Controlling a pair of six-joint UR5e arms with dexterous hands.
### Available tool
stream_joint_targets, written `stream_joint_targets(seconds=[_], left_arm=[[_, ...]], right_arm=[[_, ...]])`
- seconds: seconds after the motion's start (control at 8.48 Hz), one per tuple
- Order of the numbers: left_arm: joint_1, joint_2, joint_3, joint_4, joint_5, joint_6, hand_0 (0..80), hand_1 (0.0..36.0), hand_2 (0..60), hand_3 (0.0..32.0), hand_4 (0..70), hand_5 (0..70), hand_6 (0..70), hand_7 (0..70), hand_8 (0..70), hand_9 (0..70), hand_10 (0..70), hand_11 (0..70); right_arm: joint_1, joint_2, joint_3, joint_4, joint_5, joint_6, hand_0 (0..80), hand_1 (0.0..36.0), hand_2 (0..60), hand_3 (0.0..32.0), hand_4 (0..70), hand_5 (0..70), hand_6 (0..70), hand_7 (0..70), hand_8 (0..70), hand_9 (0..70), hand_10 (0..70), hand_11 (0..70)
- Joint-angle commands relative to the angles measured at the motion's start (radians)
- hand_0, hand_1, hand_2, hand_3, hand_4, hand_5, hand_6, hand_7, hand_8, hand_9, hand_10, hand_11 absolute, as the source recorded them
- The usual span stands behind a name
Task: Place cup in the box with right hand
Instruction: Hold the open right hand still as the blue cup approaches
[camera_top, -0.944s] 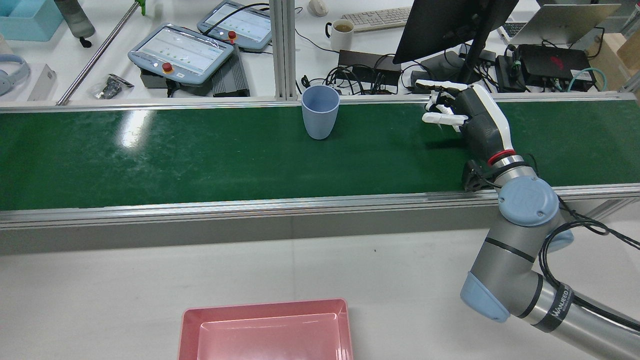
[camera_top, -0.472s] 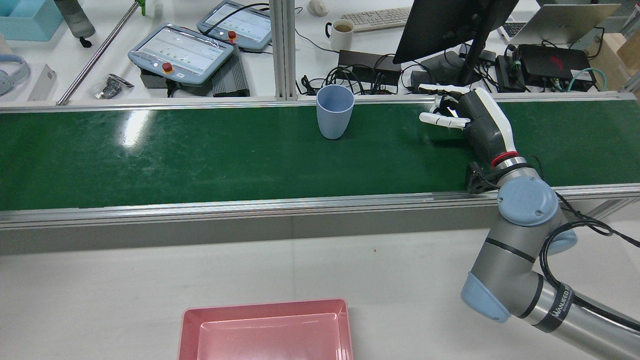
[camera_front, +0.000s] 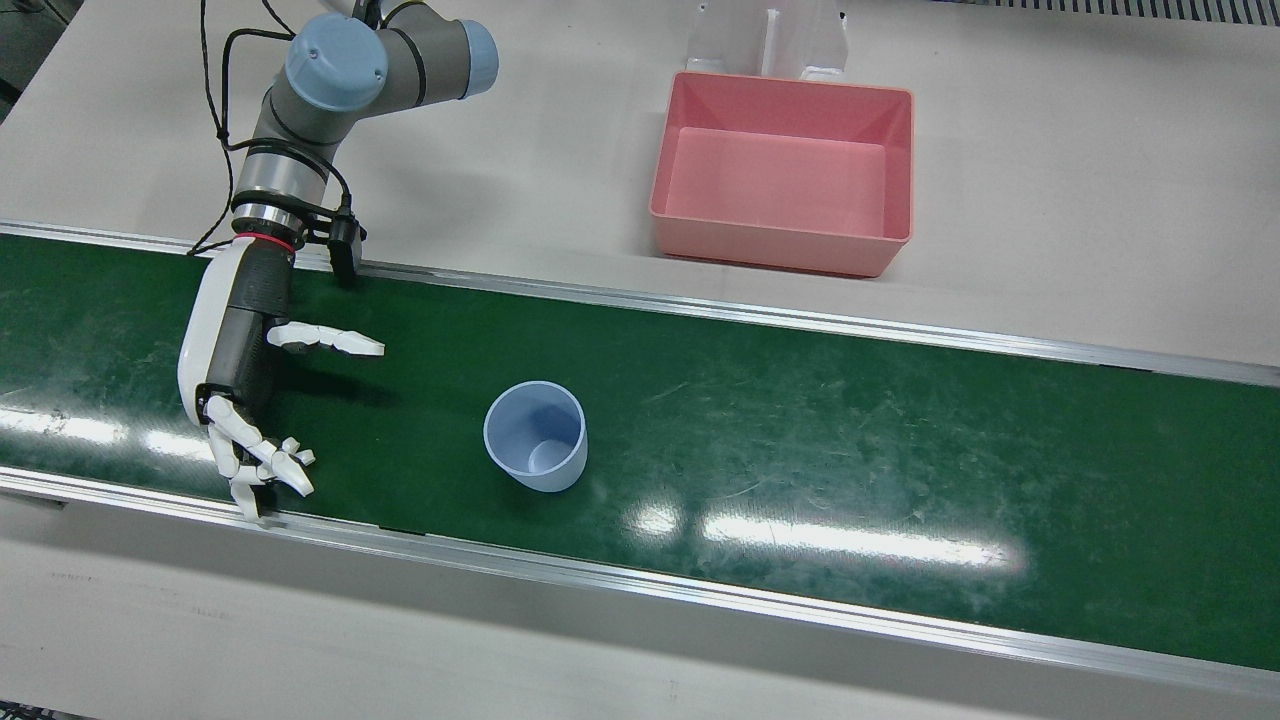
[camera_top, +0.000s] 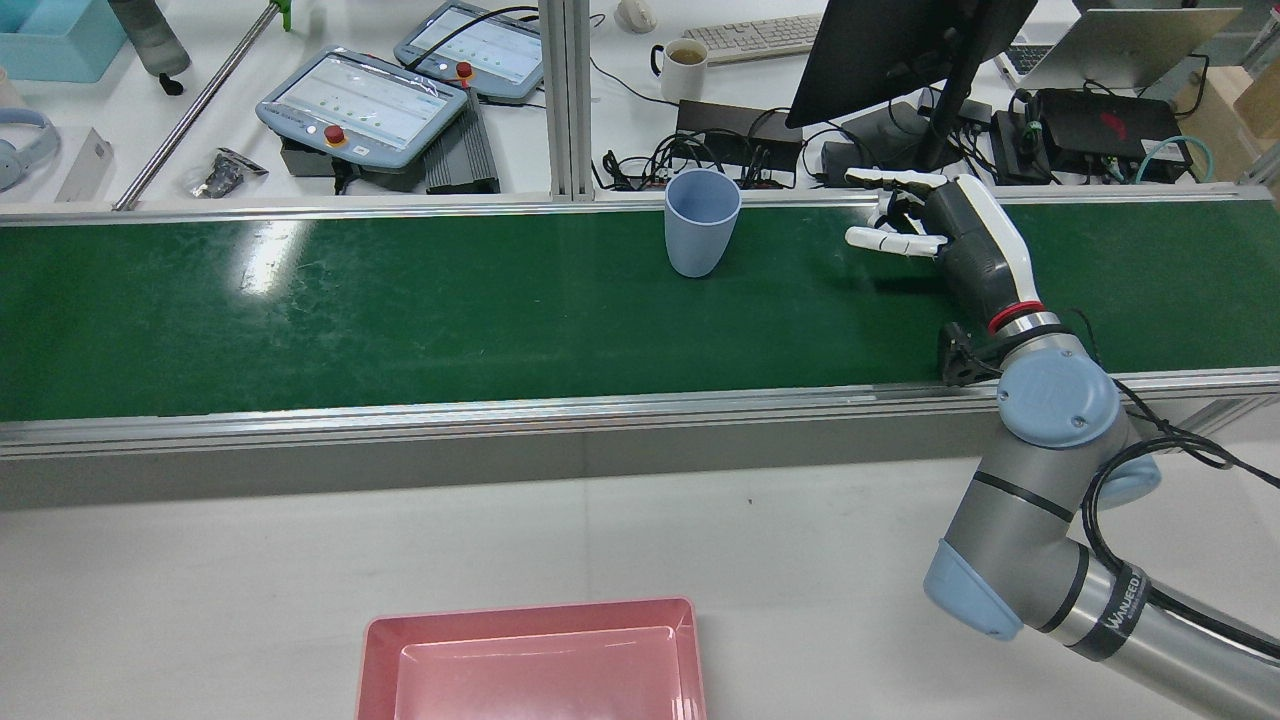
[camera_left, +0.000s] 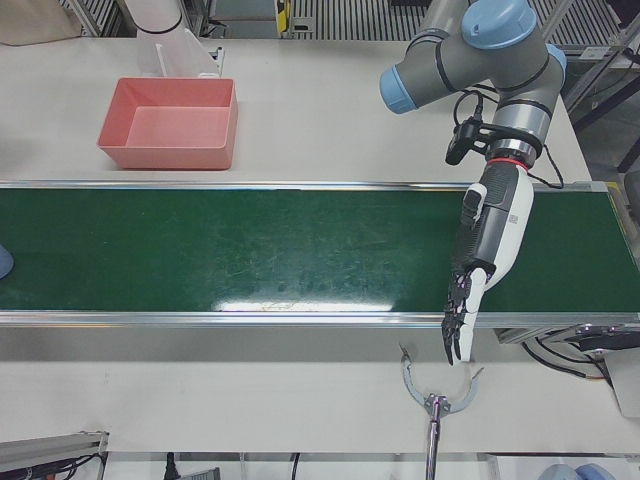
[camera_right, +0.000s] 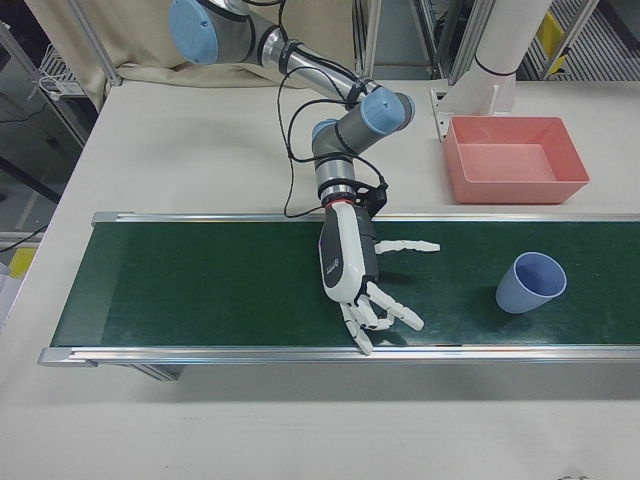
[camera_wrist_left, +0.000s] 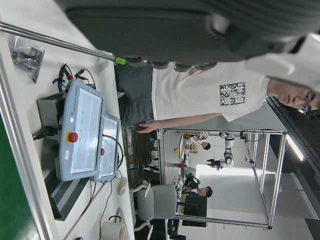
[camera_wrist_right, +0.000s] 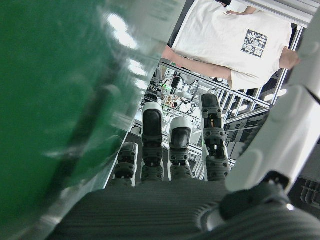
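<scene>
Cup (camera_top: 702, 235): I see a pale blue plastic tumbler, upright, mouth open and empty, standing on the green belt (camera_top: 400, 310) near its far edge from the robot's side.
Box (camera_front: 785, 170): I see a pink rectangular bin, open-topped and empty, sitting flat on the white table on the robot's side of the belt, well apart from the cup.
</scene>
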Motion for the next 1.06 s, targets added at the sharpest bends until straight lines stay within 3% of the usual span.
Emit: stream_joint_targets(seconds=[0.0,0.47,0.59,0.83,0.94], left_arm=[[0.0,0.0,-0.001,0.0,0.0,-0.001,0.0,0.0,0.0,0.0,0.0,0.0,0.0,0.0,0.0,0.0,0.0,0.0],[0.0,0.0,-0.001,0.0,0.0,0.001,0.0,0.0,0.0,0.0,0.0,0.0,0.0,0.0,0.0,0.0,0.0,0.0],[0.0,0.0,-0.001,0.0,0.0,0.001,0.0,0.0,0.0,0.0,0.0,0.0,0.0,0.0,0.0,0.0,0.0,0.0],[0.0,0.0,0.001,0.0,0.0,-0.001,0.0,0.0,0.0,0.0,0.0,0.0,0.0,0.0,0.0,0.0,0.0,0.0],[0.0,0.0,0.001,0.0,-0.001,-0.001,0.0,0.0,0.0,0.0,0.0,0.0,0.0,0.0,0.0,0.0,0.0,0.0]], right_arm=[[0.007,0.002,0.001,-0.001,0.0,-0.002,41.3,7.3,10.0,4.0,23.9,4.0,26.6,70.0,30.1,54.6,11.8,17.1],[0.015,0.007,0.004,0.0,-0.031,-0.08,42.2,7.7,9.8,4.2,23.0,4.2,26.5,70.0,30.1,54.6,12.0,17.4],[0.015,0.007,0.005,0.0,-0.031,-0.083,44.0,5.8,2.0,5.0,24.2,4.3,26.4,70.0,30.1,54.6,12.4,18.0],[0.015,0.007,0.008,0.0,-0.032,-0.084,44.9,1.9,0.0,5.0,27.3,4.0,26.2,70.0,30.0,54.6,12.2,17.7],[0.015,0.007,0.01,0.0,-0.032,-0.084,43.1,1.7,0.0,5.6,26.4,3.8,26.0,70.0,29.8,54.5,12.1,17.4]])
